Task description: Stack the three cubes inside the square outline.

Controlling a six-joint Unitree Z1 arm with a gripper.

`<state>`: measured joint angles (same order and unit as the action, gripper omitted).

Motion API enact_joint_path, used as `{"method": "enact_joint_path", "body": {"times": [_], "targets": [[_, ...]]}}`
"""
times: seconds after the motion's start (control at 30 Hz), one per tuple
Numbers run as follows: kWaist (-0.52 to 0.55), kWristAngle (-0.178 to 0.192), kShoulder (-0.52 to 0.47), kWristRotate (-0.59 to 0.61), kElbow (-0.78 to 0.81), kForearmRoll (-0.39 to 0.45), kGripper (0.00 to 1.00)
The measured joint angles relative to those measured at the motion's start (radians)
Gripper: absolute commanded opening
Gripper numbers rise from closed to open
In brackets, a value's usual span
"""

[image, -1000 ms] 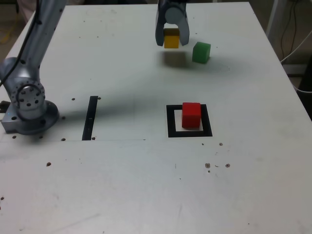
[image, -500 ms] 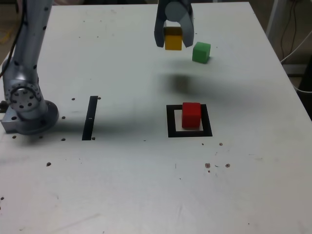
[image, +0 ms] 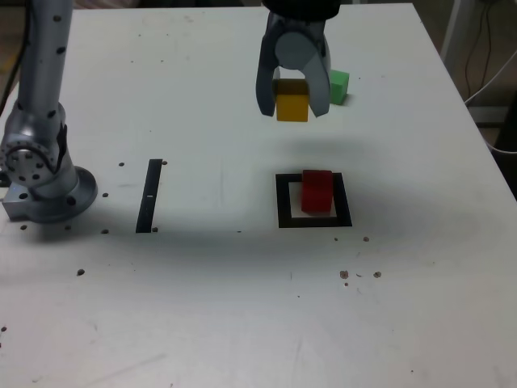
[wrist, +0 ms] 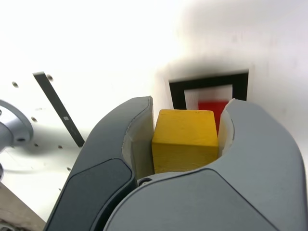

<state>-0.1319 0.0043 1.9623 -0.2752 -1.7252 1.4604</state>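
Note:
My gripper (image: 292, 108) is shut on the yellow cube (image: 292, 103), holding it in the air above the table, behind the square outline (image: 314, 200) as the exterior view shows it. The red cube (image: 317, 191) stands inside that outline on its white centre. The green cube (image: 338, 86) rests on the table further back, partly hidden by one finger. In the wrist view the yellow cube (wrist: 184, 139) sits clamped between the two grey fingers, and the red cube (wrist: 213, 109) and the square outline (wrist: 208, 83) show beyond it.
A thin black strip (image: 149, 195) lies on the table at the exterior view's left, next to the arm's grey base (image: 44, 174). Small dark holes dot the white table (image: 242, 307). Cables hang off the table's right edge.
The gripper has lifted the yellow cube higher and carried it forward toward the square outline. The red and green cubes have not moved.

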Motion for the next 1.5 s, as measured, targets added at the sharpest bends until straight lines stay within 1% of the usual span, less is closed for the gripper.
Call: {"method": "enact_joint_path", "body": {"times": [0.23,0.37,0.67,0.83,1.23,1.5], "targets": [[0.077,-0.03,-0.007,0.085,0.034,-0.03,0.4],[0.09,-0.051,-0.007,0.117,0.059,-0.066,0.4],[0.12,-0.096,0.003,0.15,0.087,-0.135,0.4],[0.125,-0.11,0.006,0.152,0.108,-0.163,0.4],[0.126,-0.113,0.049,0.152,0.13,-0.206,0.4],[0.126,-0.103,0.078,0.152,0.131,-0.222,0.4]]}}
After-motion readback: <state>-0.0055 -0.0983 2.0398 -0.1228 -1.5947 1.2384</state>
